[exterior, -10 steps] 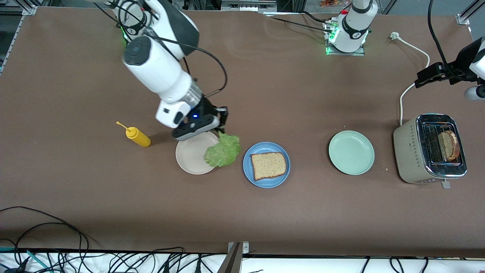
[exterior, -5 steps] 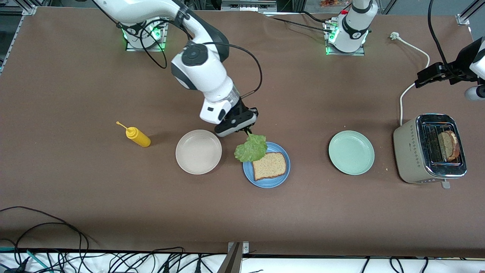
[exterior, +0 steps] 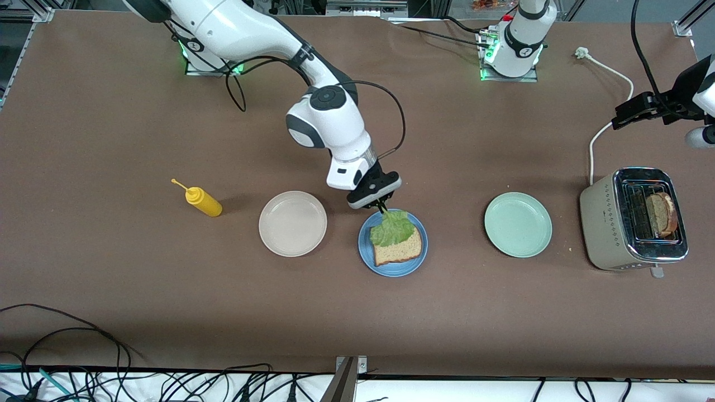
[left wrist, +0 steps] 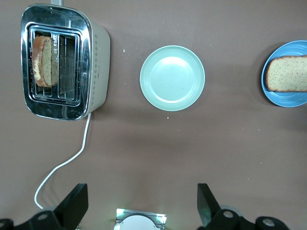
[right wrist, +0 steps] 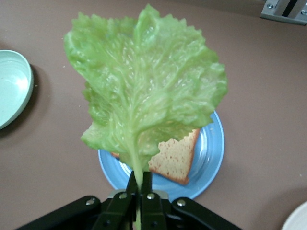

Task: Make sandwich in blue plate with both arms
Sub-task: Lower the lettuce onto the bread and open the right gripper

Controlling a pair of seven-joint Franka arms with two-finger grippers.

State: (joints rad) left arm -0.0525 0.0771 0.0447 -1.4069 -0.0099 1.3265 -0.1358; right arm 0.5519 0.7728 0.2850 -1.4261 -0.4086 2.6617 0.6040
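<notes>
Along the table from the right arm's end, a yellow squeeze bottle (exterior: 202, 201) lies on its side, well apart from the beige-white plate (exterior: 292, 223), which sits bare. Just beside that plate, toward the left arm's end, is the blue plate (exterior: 393, 267) with one bread slice (exterior: 399, 251) lying flat on it. Past it stands the pale mint-green plate (exterior: 518, 224), then the toaster (exterior: 609, 223) with a second bread slice (exterior: 661, 214) upright in one slot; its white cord (exterior: 606, 75) runs toward the robots' bases.

The right arm reaches down from its base and bends at the elbow, wrist tilted toward the blue plate. The right gripper (exterior: 382, 207) hangs over that plate's edge, its fingers pinched tight on the stem of the lettuce leaf (right wrist: 144, 105), which droops over the bread slice and covers part of it.

The left arm waits at its end of the table, the left gripper (left wrist: 139, 208) raised above the table beside the toaster, fingers spread wide and holding nothing.
</notes>
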